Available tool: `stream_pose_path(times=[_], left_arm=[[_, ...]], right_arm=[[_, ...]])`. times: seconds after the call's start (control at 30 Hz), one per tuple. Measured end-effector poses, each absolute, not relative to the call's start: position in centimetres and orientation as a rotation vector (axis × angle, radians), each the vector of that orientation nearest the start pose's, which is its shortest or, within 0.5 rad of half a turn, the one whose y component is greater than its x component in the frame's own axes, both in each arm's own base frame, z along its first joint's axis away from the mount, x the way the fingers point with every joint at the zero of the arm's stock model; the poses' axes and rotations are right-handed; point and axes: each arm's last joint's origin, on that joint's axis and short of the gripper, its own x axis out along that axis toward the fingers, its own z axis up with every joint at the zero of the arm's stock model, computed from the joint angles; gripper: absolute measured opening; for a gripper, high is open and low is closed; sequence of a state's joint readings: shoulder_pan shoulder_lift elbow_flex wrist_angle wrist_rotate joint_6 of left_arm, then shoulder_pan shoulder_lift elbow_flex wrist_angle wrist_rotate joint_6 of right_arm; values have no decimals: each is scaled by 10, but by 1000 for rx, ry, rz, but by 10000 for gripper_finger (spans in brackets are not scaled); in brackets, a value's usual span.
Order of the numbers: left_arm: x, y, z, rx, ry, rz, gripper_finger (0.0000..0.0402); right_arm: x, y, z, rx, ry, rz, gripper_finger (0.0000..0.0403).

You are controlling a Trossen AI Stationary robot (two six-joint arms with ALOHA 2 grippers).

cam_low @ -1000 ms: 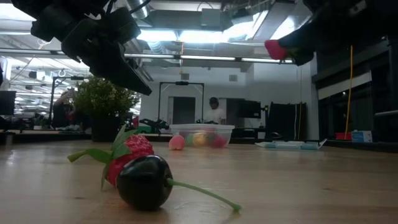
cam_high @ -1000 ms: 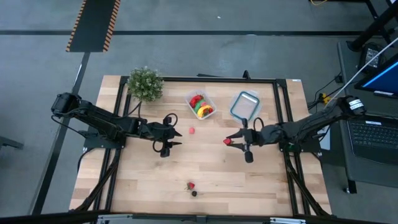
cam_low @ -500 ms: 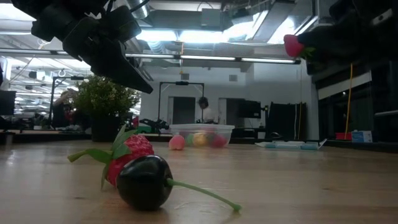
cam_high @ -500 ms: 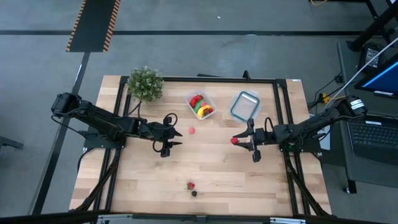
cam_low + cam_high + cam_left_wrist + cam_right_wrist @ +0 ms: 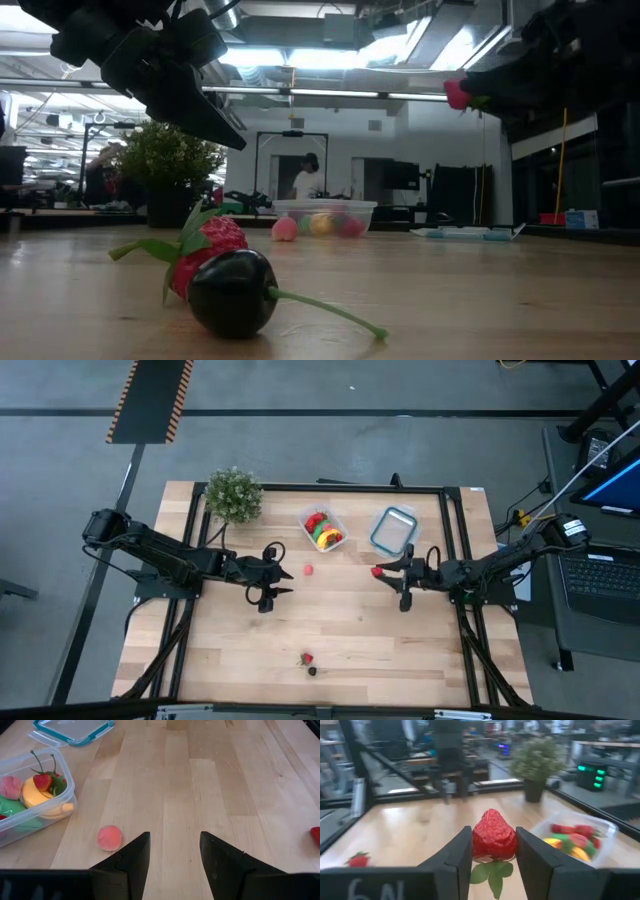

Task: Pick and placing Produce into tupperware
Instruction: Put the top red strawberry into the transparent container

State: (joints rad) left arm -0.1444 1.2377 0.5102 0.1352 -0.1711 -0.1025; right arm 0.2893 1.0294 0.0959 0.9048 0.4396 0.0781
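Right hand [image 5: 492, 847] clamps red berry [image 5: 493, 836], lifted.

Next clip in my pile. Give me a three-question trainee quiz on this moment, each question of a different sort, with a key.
1. True or false: the right gripper holds a red strawberry above the table.
2. Multiple choice: what lies loose on the wood just beside the tupperware?
A. a banana
B. a small pink peach
C. a green pepper
3. Fill in: the left gripper hovers with its jaws ____ and nothing between them.

Key:
1. True; the berry sits pinched between its jaws.
2. B.
3. Open.
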Motion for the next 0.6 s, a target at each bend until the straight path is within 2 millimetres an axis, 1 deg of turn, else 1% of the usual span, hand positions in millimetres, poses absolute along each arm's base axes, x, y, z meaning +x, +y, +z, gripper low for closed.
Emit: stream_pose_path(times=[0.13,0.3,0.37,0.5,0.6], left_arm=[[235,-29,181,-6,583,56,165],[235,-29,181,-6,583,56,165],[235,-29,181,-6,583,56,165],[235,-29,181,-6,583,57,165],[235,-29,181,7,581,74,165]], right_arm=[[168,35,164,84,30,-250,127],[170,33,160,95,66,-323,127],[173,34,160,90,106,-339,127],[185,36,165,65,195,-354,127],[193,33,166,48,263,-390,127]])
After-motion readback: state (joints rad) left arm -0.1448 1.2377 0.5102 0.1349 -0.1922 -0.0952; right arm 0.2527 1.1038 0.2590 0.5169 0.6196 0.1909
